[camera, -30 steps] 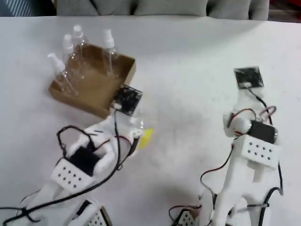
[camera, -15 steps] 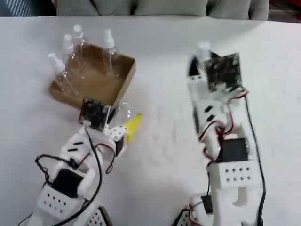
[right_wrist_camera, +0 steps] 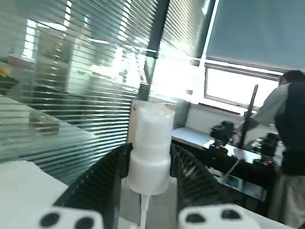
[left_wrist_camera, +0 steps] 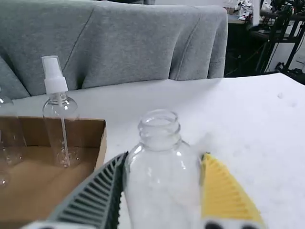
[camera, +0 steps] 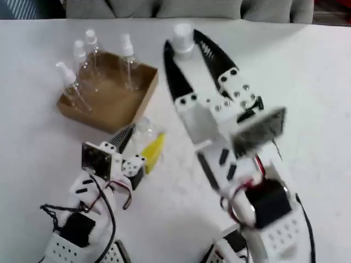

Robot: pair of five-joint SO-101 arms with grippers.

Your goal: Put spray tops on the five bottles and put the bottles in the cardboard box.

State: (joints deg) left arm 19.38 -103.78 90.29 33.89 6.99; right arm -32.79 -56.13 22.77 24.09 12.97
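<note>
I'm swinging right claw (camera: 184, 45) up, clamped on spray top (right_wrist_camera: 149, 143) | pulling left claw (camera: 141, 137), gripping uncapped bottle (left_wrist_camera: 159, 162), off cardboard box (camera: 88, 116) ahead | capping looks next

Left wrist view: open bottle (left_wrist_camera: 159, 138) was cut off below its shoulder by the picture's edge, flanks covered by the fingers of the left gripper (left_wrist_camera: 164, 161). The cardboard box (left_wrist_camera: 47, 129) ran out of frame; a second bottle (left_wrist_camera: 5, 143) there showed as a sliver. Right wrist view: tube of the spray top (right_wrist_camera: 148, 157) was cut by the edge. High view: camera board (camera: 258, 130) on the right arm was blurred.
</note>
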